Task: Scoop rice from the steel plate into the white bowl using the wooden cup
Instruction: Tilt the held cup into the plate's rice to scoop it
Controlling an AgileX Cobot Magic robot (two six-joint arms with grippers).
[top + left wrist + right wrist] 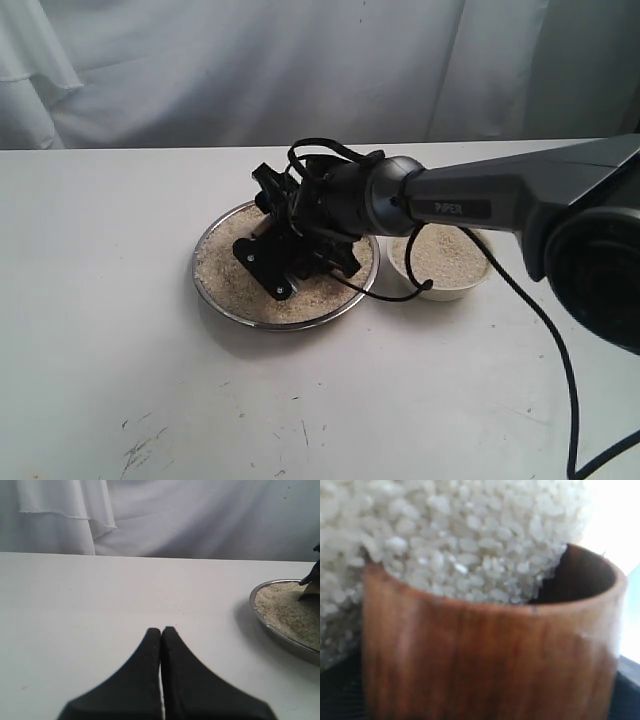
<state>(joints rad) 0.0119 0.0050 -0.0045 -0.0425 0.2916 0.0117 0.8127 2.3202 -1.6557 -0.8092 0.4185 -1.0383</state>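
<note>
A white table (110, 330) fills the lower part of the exterior view. Its matte top is evenly lit and carries a few small dark scuff marks (135, 455) towards the near edge. Behind the far edge hangs a white cloth backdrop (250, 60) that falls in soft vertical folds and closes off the rest of the room. The left wrist view shows one layer of this cloth overlapping another, ending in a hemmed edge (60, 514). The light is bright and diffuse, so shadows on the tabletop are faint and soft-edged.

Steel plate (197, 268) full of beige rice (228, 272); white bowl (445, 291) just beside, holding rice; wooden cup (485, 655) dug into rice.
</note>
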